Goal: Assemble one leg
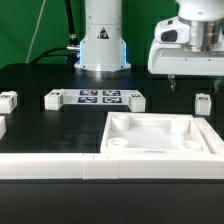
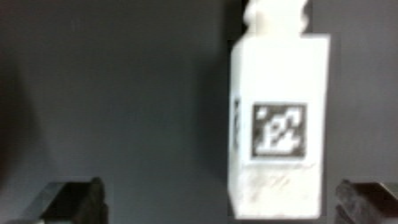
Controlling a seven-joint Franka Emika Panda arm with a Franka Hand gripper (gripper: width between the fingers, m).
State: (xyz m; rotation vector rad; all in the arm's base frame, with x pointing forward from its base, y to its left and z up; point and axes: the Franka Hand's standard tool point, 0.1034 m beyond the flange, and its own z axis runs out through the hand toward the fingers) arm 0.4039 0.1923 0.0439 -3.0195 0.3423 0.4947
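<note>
Tabletop (image 1: 40,125) is black, flat and matte, so parts should sit firm rather than skate. White square panel (image 1: 160,135) with round corner holes lies near the front, leaving open room behind it. Gripper (image 1: 197,84) hangs at the exterior view's right, jaws spread wide, holding nothing. Just beneath it rests the leg (image 1: 203,103), well apart from the other legs (image 1: 55,98); the wrist view shows it between the fingertips, nearer one. It looks light, rigid and smooth. I judge its long flat sides the best hold, away from the narrow peg end.
</note>
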